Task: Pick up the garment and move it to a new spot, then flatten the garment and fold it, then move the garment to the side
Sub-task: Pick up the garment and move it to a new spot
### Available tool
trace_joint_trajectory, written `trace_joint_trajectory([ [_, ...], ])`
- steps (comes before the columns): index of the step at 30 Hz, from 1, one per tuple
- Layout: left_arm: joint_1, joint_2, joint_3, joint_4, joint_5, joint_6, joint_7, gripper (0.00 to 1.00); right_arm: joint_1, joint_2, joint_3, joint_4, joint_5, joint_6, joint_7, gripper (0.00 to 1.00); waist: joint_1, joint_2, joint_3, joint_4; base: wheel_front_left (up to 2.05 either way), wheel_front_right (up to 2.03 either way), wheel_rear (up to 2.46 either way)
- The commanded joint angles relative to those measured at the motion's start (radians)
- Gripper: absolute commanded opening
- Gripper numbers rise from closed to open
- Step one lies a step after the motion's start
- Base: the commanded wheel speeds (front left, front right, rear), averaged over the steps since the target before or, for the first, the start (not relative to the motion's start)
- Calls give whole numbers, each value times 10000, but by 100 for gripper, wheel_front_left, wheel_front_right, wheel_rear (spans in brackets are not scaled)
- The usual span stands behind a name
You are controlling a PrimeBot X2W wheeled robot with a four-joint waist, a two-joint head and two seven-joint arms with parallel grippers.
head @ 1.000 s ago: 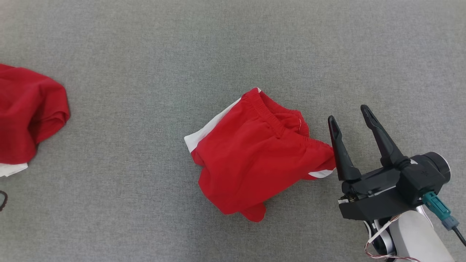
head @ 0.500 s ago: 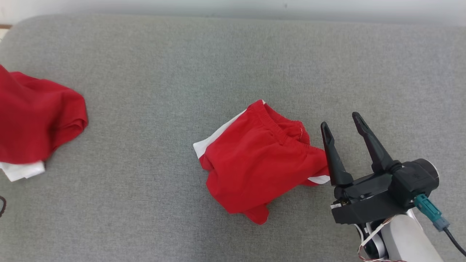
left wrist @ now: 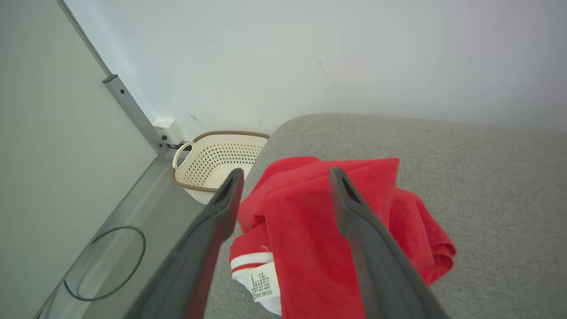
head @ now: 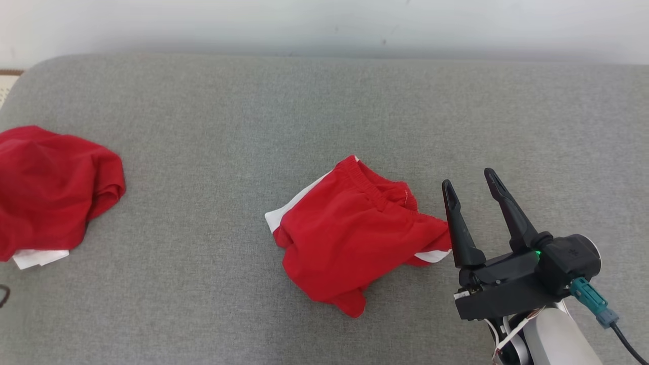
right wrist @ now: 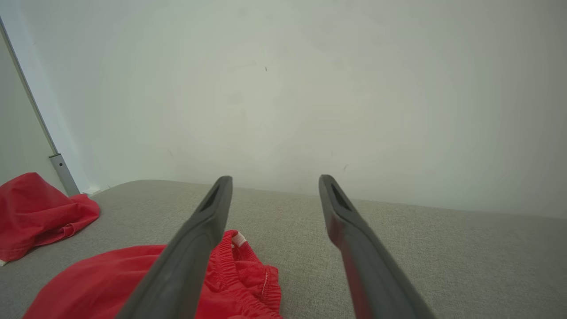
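Shorts [head: 355, 238]: crumpled, unfolded on the grey cushion [head: 203, 126], so flattening seems yet to come.
Right pincer [head: 467, 178]: wide, empty, just right of the shorts, seemingly placed to pick them up.
Left pincer [left wrist: 287, 172]: wide, gripping nothing, aimed at a red heap [head: 50, 192] well left of the shorts.

The shorts [head: 350, 238] were soft, matt red cloth with white trim and a gathered elastic waistband. Under them the surface [head: 203, 126] was grey woven cloth, finely rough. Right of the shorts, the right hand [head: 467, 178] was matt black plastic. Far left of them the other garment [head: 50, 192] was fuzzier red cloth, and beyond it the basket [left wrist: 203, 166] was perforated cream plastic.
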Motion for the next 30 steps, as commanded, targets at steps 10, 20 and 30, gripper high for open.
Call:
trace_joint_trajectory([
  [10,494,-88,90,-1640,-133,60,-939,100,335,220,-468,271,108,1,-6,100,1,0,-530,-530,0,0,0],
  [20,1759,-527,366,-4364,124,537,-1079,100,474,355,-901,406,41,1,-6,100,1,0,-649,-1026,0,0,0],
  [30,3624,-1364,1066,-7047,460,1062,-1067,100,603,421,-1351,536,76,1,-6,100,1,0,-735,-1407,0,0,0],
])
